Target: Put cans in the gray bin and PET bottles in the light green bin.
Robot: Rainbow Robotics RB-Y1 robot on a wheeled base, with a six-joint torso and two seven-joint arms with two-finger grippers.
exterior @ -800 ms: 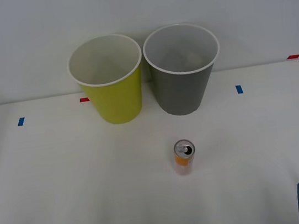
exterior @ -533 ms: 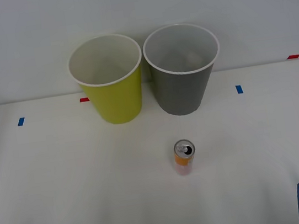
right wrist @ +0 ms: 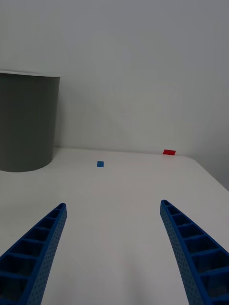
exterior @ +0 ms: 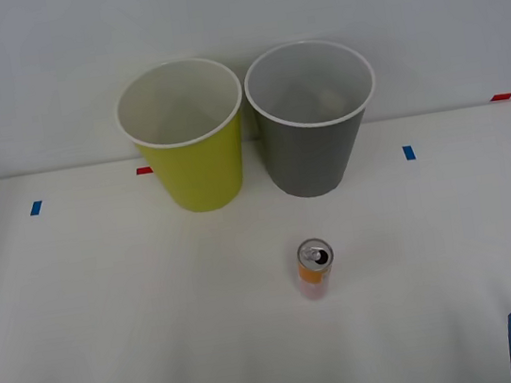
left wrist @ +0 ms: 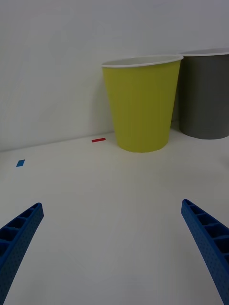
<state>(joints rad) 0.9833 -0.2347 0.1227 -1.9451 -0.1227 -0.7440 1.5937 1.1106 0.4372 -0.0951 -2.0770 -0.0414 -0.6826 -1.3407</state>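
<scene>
My bench (exterior: 110,307) looks smooth, matt and white, with small flat tape marks (exterior: 408,153) stuck on it. The can (exterior: 316,267) has a shiny metal top and a glossy printed orange-and-white body. The light green bin (exterior: 197,166) and the gray bin (exterior: 312,150) look like smooth matt plastic with white rims. My left end effector (left wrist: 114,248) and right end effector (right wrist: 112,243) have ribbed, dotted blue plastic fingers, spread apart.

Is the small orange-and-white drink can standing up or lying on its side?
Upright. The small orange-and-white drink can stands on the white table, its silver top and pull tab facing up, nearer than the dark gray bin.
</scene>
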